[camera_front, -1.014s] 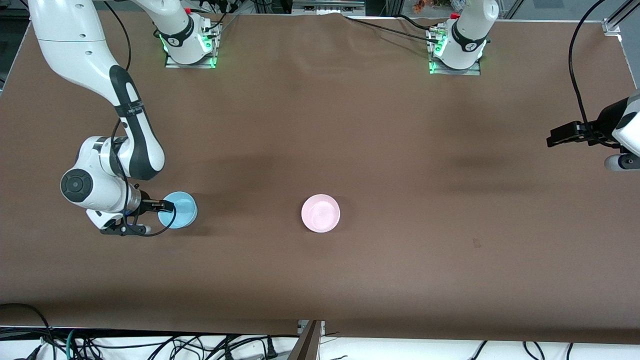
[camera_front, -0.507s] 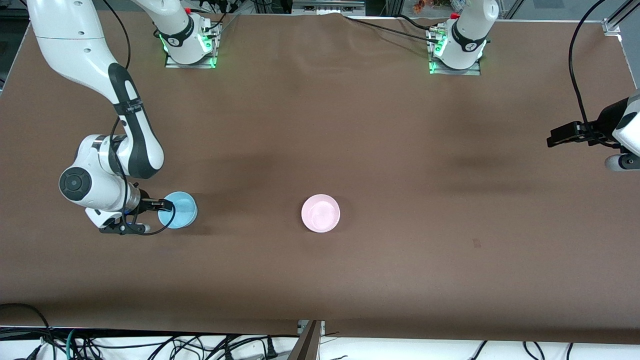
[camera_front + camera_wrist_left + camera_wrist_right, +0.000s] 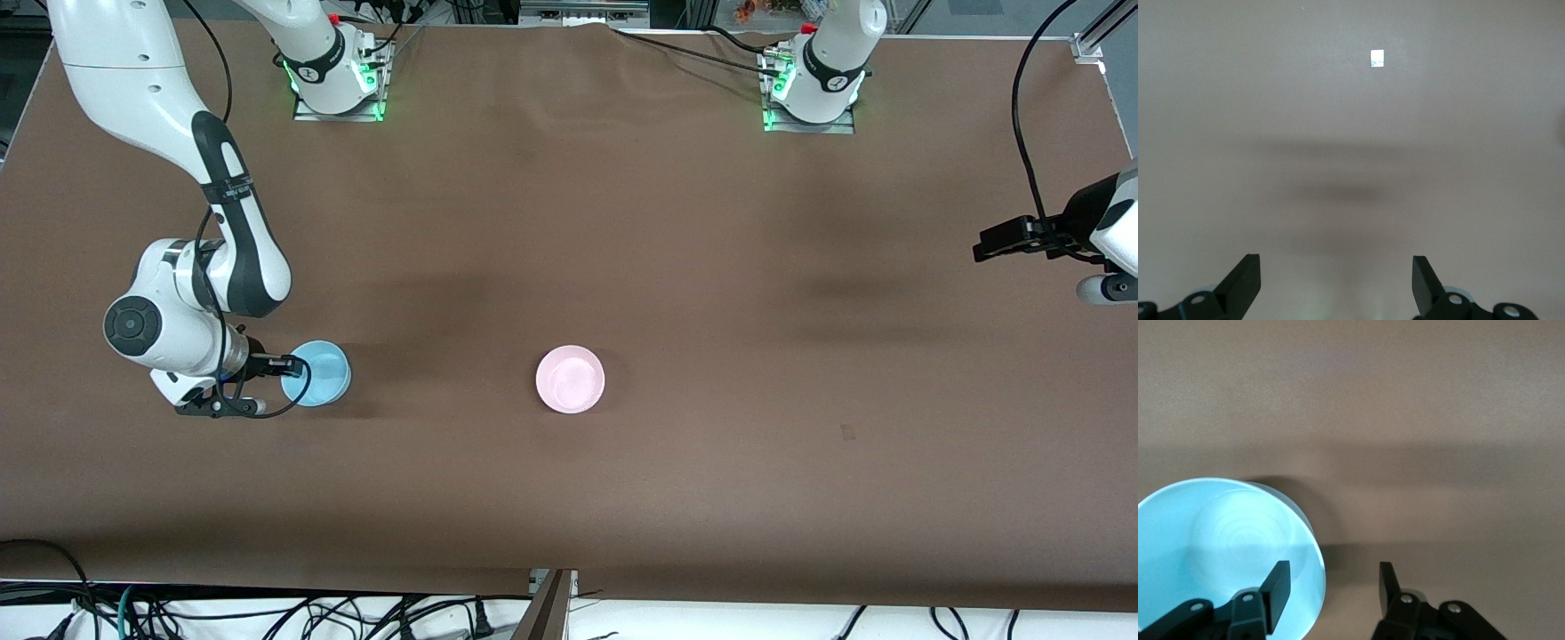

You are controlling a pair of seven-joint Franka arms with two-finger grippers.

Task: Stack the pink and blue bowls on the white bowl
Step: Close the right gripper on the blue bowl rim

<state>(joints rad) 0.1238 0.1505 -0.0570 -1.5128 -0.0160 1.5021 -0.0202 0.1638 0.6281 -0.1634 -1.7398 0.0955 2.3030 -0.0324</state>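
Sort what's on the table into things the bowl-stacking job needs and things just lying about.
Job:
- blue bowl, its rim between the right gripper's open fingers
- pink bowl, mid-table, untouched
- left gripper, open, waiting over bare table at its own end
- no white bowl in view

Lying about:
- small white square on the brown table

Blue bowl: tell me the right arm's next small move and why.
Probably finish closing the right claw on the blue bowl's rim, then lift. One finger sits inside the bowl, the other outside, with the rim between them and a gap left. The pink bowl sits apart near the table's middle; the left claw waits open.
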